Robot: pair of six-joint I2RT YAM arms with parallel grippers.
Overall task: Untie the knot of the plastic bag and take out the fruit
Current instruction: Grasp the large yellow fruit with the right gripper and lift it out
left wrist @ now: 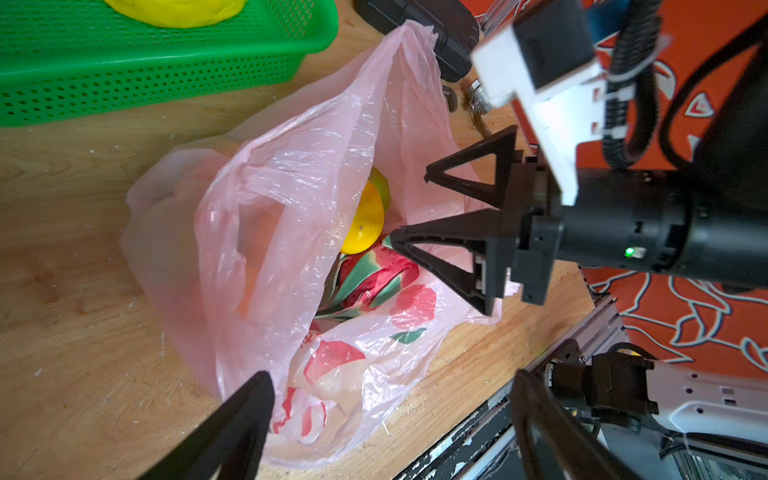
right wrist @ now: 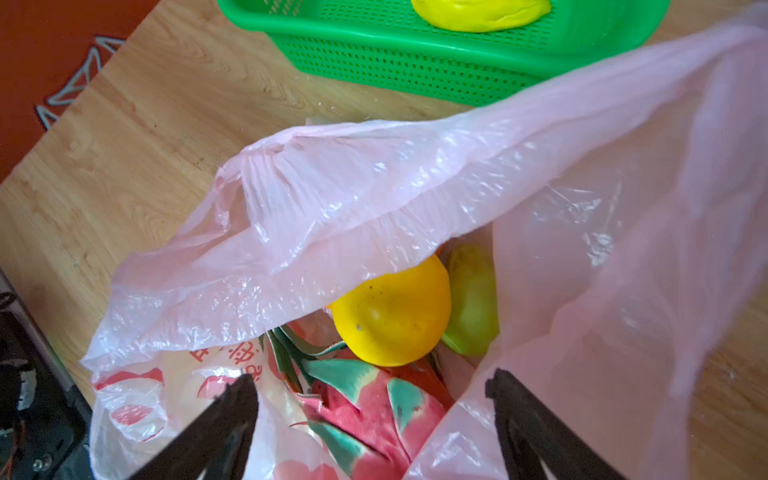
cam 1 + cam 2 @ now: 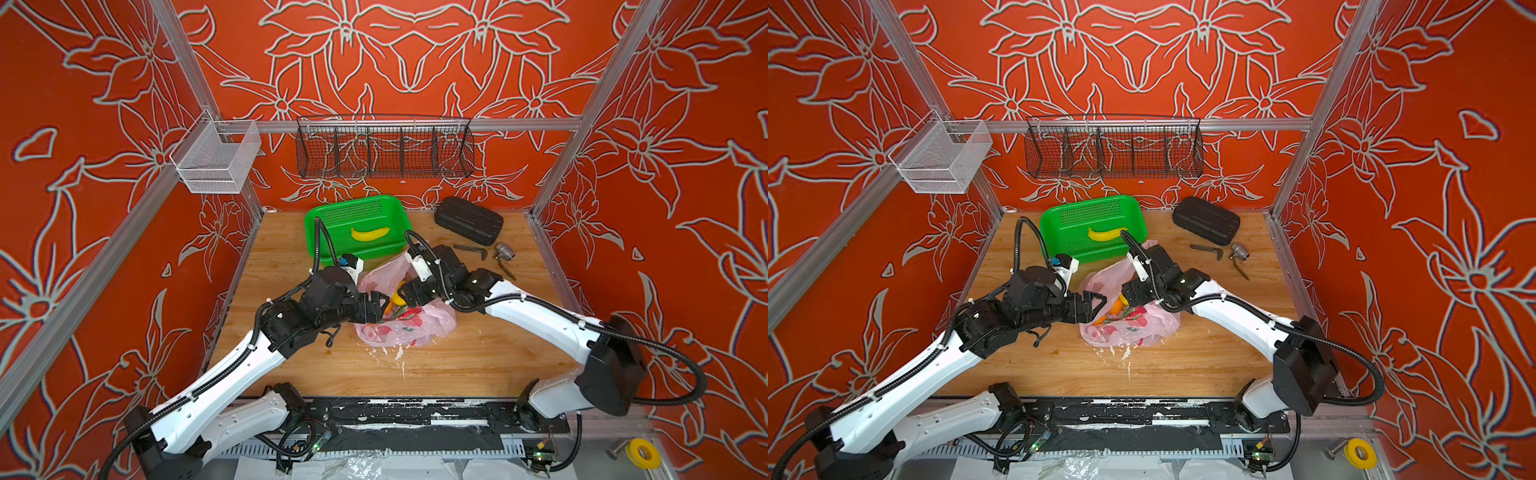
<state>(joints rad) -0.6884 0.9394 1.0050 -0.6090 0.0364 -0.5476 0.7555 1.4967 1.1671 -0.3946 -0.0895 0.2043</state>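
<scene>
Plastic bag (image 3: 409, 328) lies crumpled on the wooden table (image 3: 457, 365), middle of the board, just in front of the green basket (image 3: 361, 224). Its mouth gapes upward between the two arms, handle loops slack. Fruit shows inside: a yellow fruit (image 2: 392, 316) touching a green fruit (image 2: 473, 299), with a pink-and-green dragon fruit (image 2: 365, 407) beneath them; orange shows through the film in a top view, outline unclear. Right gripper (image 1: 411, 208) hangs at the mouth, jaws apart, clamped on nothing, the lower fingertip close above the dragon fruit; contact cannot be told. Left gripper (image 3: 384, 307) comes in from the opposite side at the bag's edge, jaws spread wide, film lying between them but not pinched. A banana (image 3: 370, 233) lies in the basket. A black case (image 3: 468, 220) sits at the back right, with small metal parts (image 3: 505, 251) near it.
</scene>
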